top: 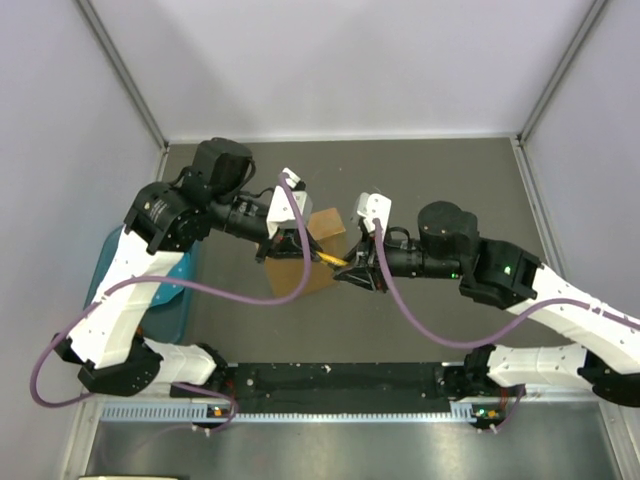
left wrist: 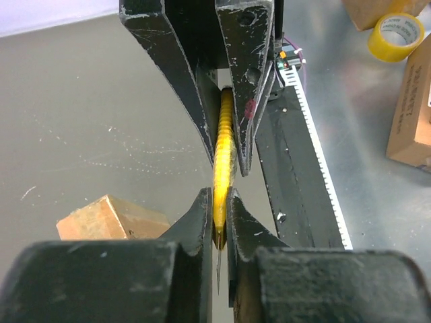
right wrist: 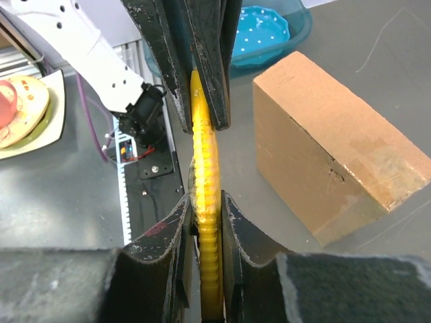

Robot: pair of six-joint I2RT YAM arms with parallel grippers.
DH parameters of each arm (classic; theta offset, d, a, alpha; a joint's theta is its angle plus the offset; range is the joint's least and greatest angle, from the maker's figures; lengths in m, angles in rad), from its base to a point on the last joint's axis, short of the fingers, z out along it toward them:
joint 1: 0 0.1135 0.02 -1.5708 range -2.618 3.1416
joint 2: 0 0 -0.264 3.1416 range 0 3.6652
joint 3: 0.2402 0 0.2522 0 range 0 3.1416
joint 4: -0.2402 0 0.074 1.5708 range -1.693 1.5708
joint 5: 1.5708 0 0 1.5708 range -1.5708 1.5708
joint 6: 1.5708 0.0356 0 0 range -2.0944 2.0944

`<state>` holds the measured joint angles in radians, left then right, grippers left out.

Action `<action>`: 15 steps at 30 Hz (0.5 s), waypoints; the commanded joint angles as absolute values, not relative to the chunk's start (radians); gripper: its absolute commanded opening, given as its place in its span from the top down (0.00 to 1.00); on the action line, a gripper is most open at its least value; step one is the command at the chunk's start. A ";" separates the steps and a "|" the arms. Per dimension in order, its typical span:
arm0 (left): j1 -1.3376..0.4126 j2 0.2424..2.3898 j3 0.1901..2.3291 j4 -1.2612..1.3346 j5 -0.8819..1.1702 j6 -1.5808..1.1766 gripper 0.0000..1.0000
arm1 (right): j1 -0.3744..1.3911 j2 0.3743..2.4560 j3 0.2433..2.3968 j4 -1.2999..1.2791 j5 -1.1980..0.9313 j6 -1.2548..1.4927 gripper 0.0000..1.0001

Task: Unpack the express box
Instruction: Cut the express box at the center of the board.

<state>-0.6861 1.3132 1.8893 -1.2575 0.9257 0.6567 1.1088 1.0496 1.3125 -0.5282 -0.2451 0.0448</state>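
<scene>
A small yellow plastic utility knife (left wrist: 223, 155) with a ribbed handle is gripped by both claws at once, raised off the dark grey matte surface (top: 450, 180). The left claw (left wrist: 219, 202), its black fingers scuffed and scratched, is closed on the blade end, where a thin metal tip juts out. The right claw (right wrist: 205, 202) is clamped on the ribbed handle. The express box (right wrist: 323, 148), a thick plain brown cardboard box with scuffed edges, is lying on the surface between the two arms, just beside and below the knife. A glossy roll of yellow tape (left wrist: 396, 35) is seen past the toothed front rail.
</scene>
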 commanded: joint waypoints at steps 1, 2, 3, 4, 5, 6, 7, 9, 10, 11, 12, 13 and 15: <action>-0.696 1.308 1.893 -1.238 0.933 0.663 0.96 | 1.111 1.063 1.374 -0.528 -0.265 0.023 1.00; -0.698 1.307 1.882 -1.239 0.928 0.663 0.97 | 1.111 1.063 1.379 -0.529 -0.264 0.021 1.00; -0.701 1.304 1.876 -1.241 0.928 0.664 1.00 | 1.111 1.065 1.388 -0.529 -0.262 0.018 1.00; -0.704 1.302 1.868 -1.246 0.927 0.667 1.00 | 1.111 1.063 1.394 -0.531 -0.261 0.009 1.00; -0.704 1.302 1.856 -1.247 0.928 0.672 1.00 | 1.111 1.063 1.402 -0.531 -0.258 0.005 1.00; -0.706 1.299 1.850 -1.249 0.931 0.672 1.00 | 1.111 1.062 1.416 -0.532 -0.246 0.006 1.00; -0.706 1.298 1.833 -1.243 0.933 0.661 1.00 | 1.111 1.054 1.423 -0.529 -0.235 0.005 1.00; -0.706 1.278 1.793 -1.147 0.917 0.597 1.00 | 1.111 1.037 1.424 -0.517 -0.183 -0.026 0.73; -0.704 1.261 1.723 -1.096 0.910 0.506 1.00 | 1.112 1.007 1.414 -0.508 -0.166 -0.028 0.65; -0.704 1.214 1.682 -1.035 0.911 0.468 1.00 | 1.109 0.990 1.401 -0.468 -0.155 -0.028 0.61; -0.704 1.185 1.633 -0.975 0.919 0.425 1.00 | 1.106 0.967 1.366 -0.451 -0.138 -0.025 0.50; -0.704 1.155 1.544 -0.822 0.916 0.313 1.00 | 1.097 0.933 1.349 -0.434 -0.132 -0.011 0.43; -0.698 1.134 1.529 -0.758 0.899 0.217 1.00 | 1.088 0.899 1.307 -0.402 -0.136 -0.008 0.37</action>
<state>-0.7002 1.2057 1.5986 -1.0370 0.9112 0.4721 1.1027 1.0058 1.3403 -0.5335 -0.1764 -0.0078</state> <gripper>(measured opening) 0.097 0.586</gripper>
